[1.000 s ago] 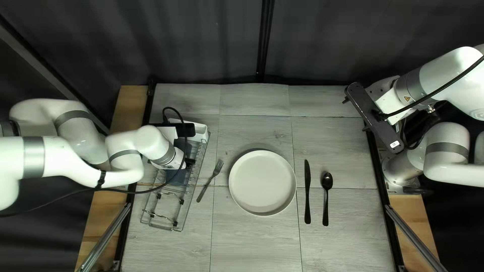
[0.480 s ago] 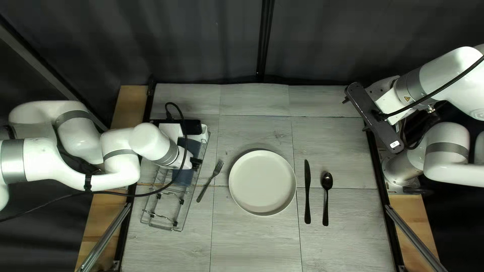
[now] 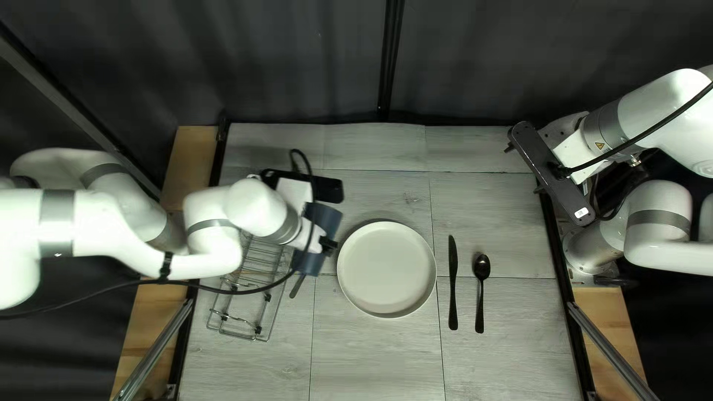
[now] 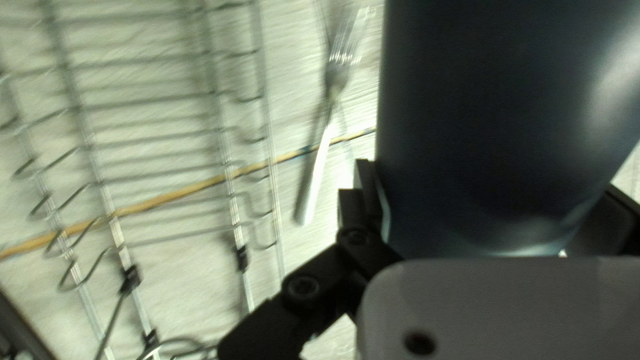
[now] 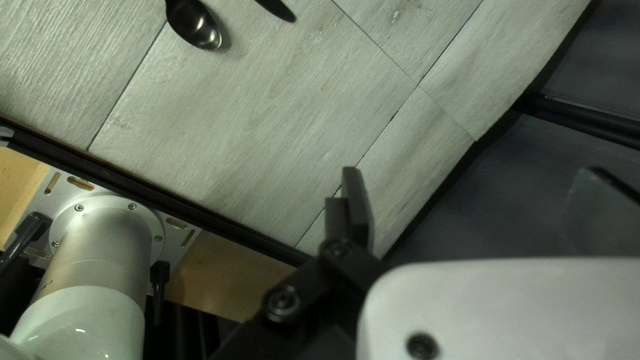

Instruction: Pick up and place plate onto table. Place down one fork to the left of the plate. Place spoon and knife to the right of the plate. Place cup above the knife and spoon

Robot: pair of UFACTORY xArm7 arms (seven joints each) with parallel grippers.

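Gripped between the two fingers of the left gripper (image 3: 327, 243), the blue cup (image 3: 327, 217) hangs over the table (image 3: 375, 356) beside the plate (image 3: 386, 269), in the gap between it and the wire rack (image 3: 261, 256). Seen from above, the cup hides the upper part of the fork (image 3: 297, 285), whose handle pokes out; the left wrist view shows the whole fork, tines and all, lying between the rack and the cup. To the right of the plate in the top left view lie the knife (image 3: 453, 286) and then the spoon (image 3: 481, 267), side by side and apart. Farther out, near the table's right edge, is the right gripper (image 3: 526, 166), its fingers spread with nothing between them, the spoon's bowl and the knife's tip ahead of it in its wrist view.
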